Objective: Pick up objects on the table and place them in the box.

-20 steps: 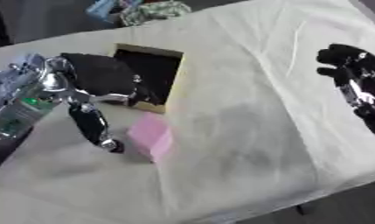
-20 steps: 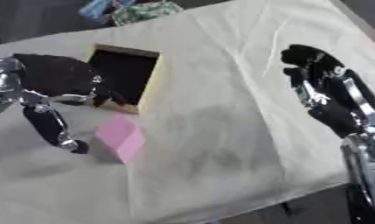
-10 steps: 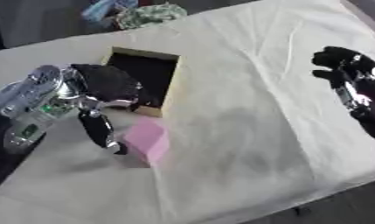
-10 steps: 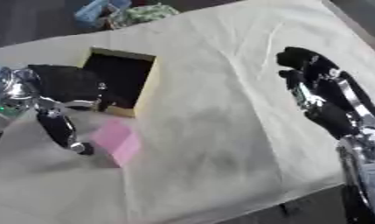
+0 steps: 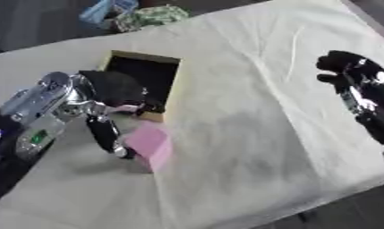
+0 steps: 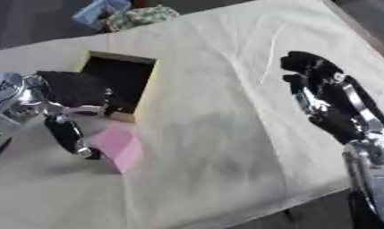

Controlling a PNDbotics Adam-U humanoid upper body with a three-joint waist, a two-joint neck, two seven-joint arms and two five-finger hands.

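Note:
A pink block (image 5: 150, 144) lies on the cream cloth just in front of an open box (image 5: 172, 87) with tan walls and a dark inside. My left hand (image 5: 110, 91) reaches in from the left. Its dark fingers spread over the box's near left corner. Its thumb (image 5: 105, 134) points down and touches the block's left side. Nothing is curled round the block. My right hand (image 6: 326, 98) hovers open at the right side, fingers up, well away from both. What lies inside the box is hidden in shadow.
A blue thing (image 5: 108, 9) and a green patterned bundle (image 5: 153, 15) lie at the table's far edge behind the box. The cloth's front edge (image 5: 328, 199) runs across the lower right, with dark floor beyond it.
The camera has tilted, so the whole picture has shifted. My left hand has moved down and brought its thumb against the pink block. The right hand has barely moved.

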